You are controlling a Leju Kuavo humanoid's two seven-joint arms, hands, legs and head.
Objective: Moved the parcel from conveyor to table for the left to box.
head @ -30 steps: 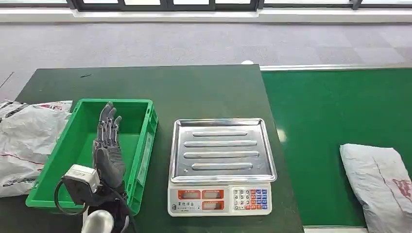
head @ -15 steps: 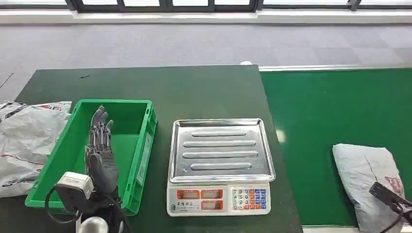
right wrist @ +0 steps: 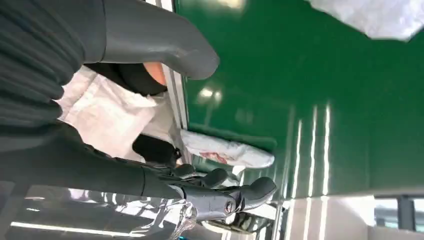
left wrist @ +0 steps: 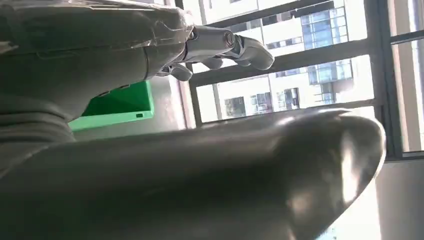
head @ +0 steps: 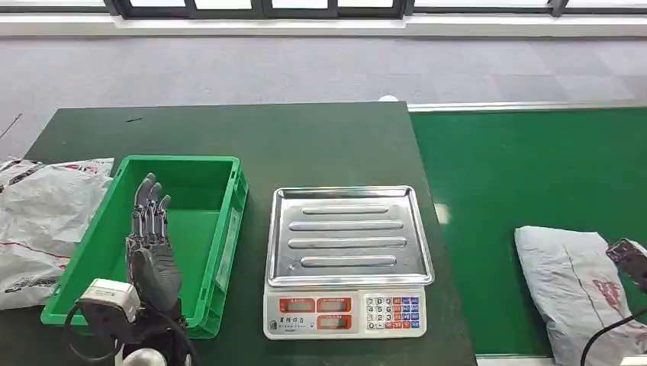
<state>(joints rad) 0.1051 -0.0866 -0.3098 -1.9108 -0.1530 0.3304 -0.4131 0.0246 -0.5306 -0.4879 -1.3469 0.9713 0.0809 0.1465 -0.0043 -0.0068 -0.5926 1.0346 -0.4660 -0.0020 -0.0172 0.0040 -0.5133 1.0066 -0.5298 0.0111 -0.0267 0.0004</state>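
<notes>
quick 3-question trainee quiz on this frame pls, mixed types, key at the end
1. True or false: the parcel lies on the conveyor.
2. The left hand hangs over which: A the scale, B the green crate, C the conveyor?
3. Fill in: the scale's steel pan holds ____.

Key: 1 true. 2 B; its fingers are straight and apart, gripping nothing. 3 nothing.
</notes>
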